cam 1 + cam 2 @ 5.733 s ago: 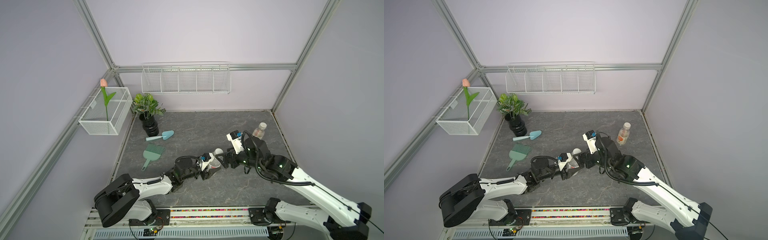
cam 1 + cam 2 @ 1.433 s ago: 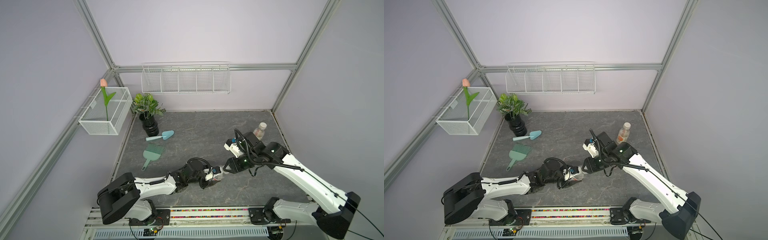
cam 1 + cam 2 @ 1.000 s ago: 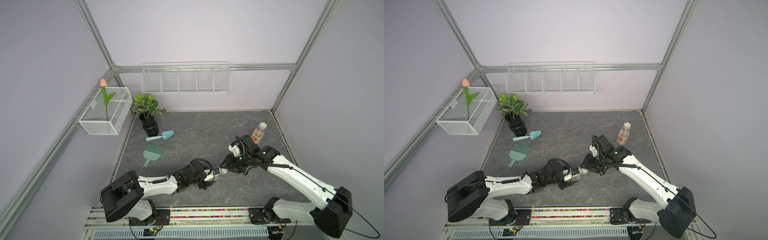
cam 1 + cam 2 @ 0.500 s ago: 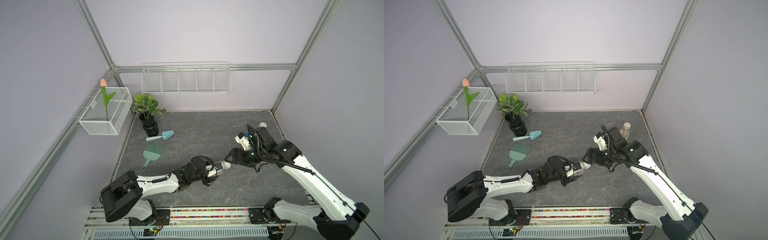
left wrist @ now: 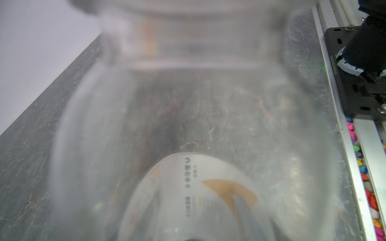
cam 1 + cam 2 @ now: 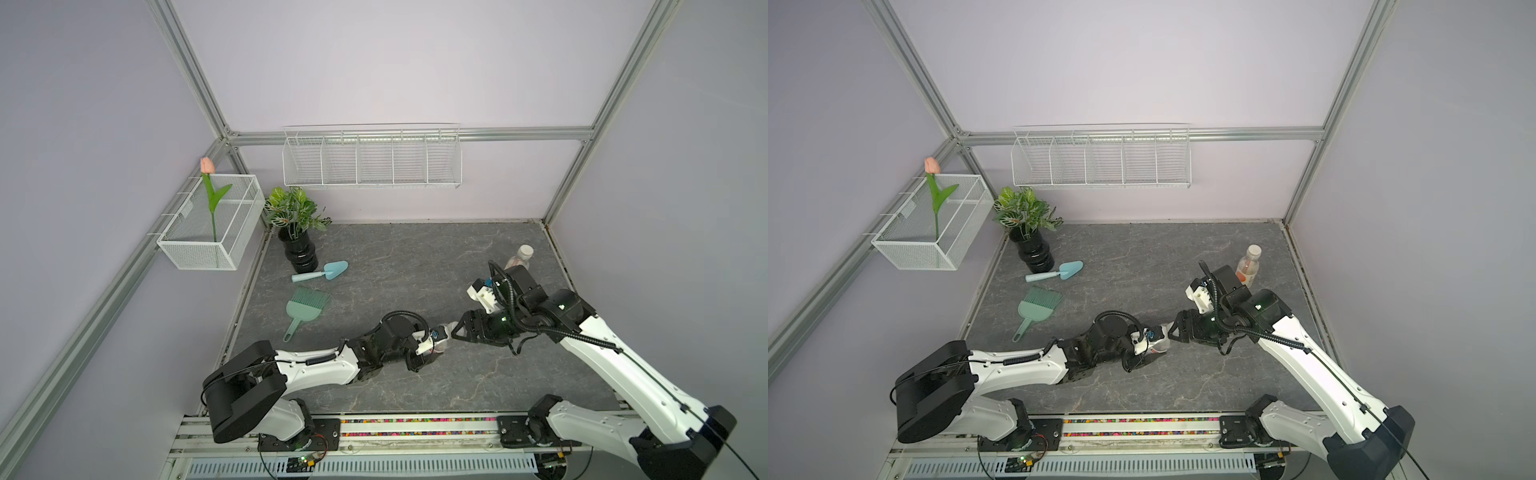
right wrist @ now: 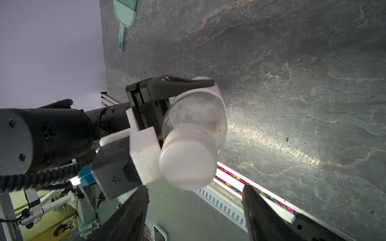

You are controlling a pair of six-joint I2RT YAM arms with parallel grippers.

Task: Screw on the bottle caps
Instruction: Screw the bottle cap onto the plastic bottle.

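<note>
A clear bottle (image 6: 441, 333) (image 6: 1160, 337) (image 7: 196, 112) is tilted cap end up above the table, and my left gripper (image 6: 432, 340) (image 6: 1148, 341) is shut on its body. The left wrist view shows this bottle's label with its orange mark (image 5: 227, 187). A white bottle cap (image 7: 187, 164) sits on the neck, facing my right gripper (image 6: 457, 330) (image 6: 1177, 330) (image 7: 195, 186). That gripper is open, its fingers (image 7: 133, 208) apart on either side just short of the cap. A second bottle (image 6: 518, 261) (image 6: 1249, 266) with a white cap stands upright at the back right.
A black vase with a plant (image 6: 300, 249), a teal trowel (image 6: 322, 272) and a teal brush (image 6: 305, 309) are at the back left. Wire baskets (image 6: 372, 162) hang on the walls. A rail with coloured beads (image 7: 236, 179) runs along the table's front edge.
My right gripper has partly closed its jaws, and it has come lower and moved toward the table's front edge. The left gripper holds the bottle in nearly the same place.
</note>
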